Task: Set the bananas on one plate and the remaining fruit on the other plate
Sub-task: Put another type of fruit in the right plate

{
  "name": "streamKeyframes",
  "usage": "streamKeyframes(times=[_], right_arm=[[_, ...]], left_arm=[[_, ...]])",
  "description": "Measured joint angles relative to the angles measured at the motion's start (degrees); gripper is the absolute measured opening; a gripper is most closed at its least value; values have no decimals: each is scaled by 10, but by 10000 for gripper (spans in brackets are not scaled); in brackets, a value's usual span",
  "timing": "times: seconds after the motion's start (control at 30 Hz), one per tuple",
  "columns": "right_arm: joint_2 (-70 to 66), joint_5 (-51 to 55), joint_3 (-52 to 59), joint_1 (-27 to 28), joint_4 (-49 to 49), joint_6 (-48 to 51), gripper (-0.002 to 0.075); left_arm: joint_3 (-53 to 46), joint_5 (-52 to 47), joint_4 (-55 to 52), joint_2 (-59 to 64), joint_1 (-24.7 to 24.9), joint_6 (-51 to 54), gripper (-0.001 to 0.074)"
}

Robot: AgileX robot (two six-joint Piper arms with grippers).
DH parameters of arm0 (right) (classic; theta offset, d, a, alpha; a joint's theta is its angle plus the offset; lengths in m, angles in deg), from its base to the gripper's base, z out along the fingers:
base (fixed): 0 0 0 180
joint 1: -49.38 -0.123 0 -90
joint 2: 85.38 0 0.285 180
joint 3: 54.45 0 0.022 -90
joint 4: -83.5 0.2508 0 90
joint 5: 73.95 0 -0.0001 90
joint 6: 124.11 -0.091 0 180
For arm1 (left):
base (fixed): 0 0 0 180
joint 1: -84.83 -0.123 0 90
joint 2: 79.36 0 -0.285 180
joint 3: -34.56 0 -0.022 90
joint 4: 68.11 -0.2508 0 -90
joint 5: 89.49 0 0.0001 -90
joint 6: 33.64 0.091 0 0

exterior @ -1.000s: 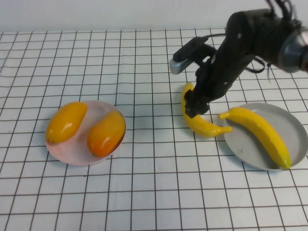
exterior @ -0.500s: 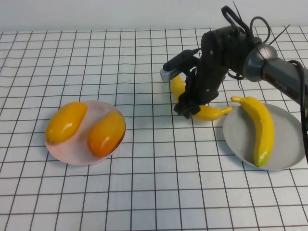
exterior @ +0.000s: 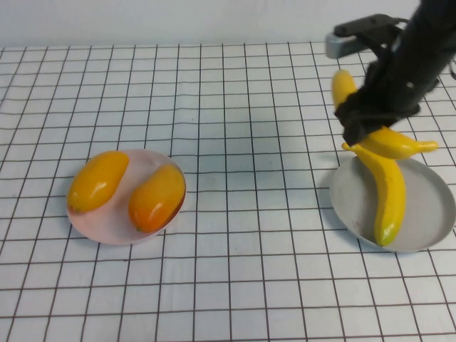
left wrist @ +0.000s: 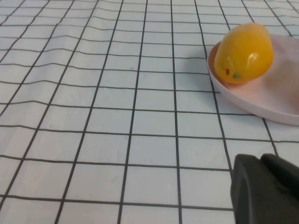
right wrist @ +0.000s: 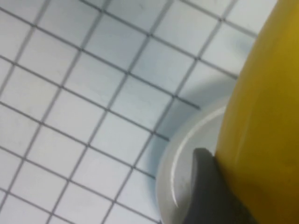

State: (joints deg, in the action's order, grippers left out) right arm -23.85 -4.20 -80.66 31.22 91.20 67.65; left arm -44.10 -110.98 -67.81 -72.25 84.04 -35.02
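My right gripper [exterior: 365,125] is shut on one banana [exterior: 396,141] and holds it in the air above the far-left rim of the grey plate [exterior: 429,208]. The second banana [exterior: 388,191] lies on that plate, pointing away from me. In the right wrist view the held banana [right wrist: 266,126] fills the side, with one dark finger [right wrist: 209,186] against it and the grey plate's rim [right wrist: 180,161] below. Two mango-like fruits [exterior: 98,181] [exterior: 157,197] lie on the pink plate [exterior: 100,232] at the left. My left gripper [left wrist: 267,192] is shut and empty, low over the table near the pink plate [left wrist: 275,99].
The table is covered with a white cloth with a black grid [exterior: 249,235]. In the left wrist view one mango [left wrist: 244,53] sits at the pink plate's left rim. A white wall runs along the table's far edge.
My right gripper has lifted the banana off the table and carried it to the right, to over the grey plate's rim. The banana on the plate turned earlier and now lies still.
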Motion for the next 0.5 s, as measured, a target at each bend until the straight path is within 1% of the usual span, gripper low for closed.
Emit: streamKeyframes(times=[0.1, 0.27, 0.37, 0.5], right_arm=[[60, -35, 117, 34, -1, -16, 317], [123, -98, 264, 75, -1, -25, 317], [126, -129, 315, 90, 0, -25, 317], [111, -162, 334, 100, 12, -26, 325]], left_arm=[[0, 0, 0, 0, 0, 0, -4], [0, 0, 0, 0, 0, 0, -4], [0, 0, 0, 0, 0, 0, -4], [0, 0, 0, 0, 0, 0, -4]])
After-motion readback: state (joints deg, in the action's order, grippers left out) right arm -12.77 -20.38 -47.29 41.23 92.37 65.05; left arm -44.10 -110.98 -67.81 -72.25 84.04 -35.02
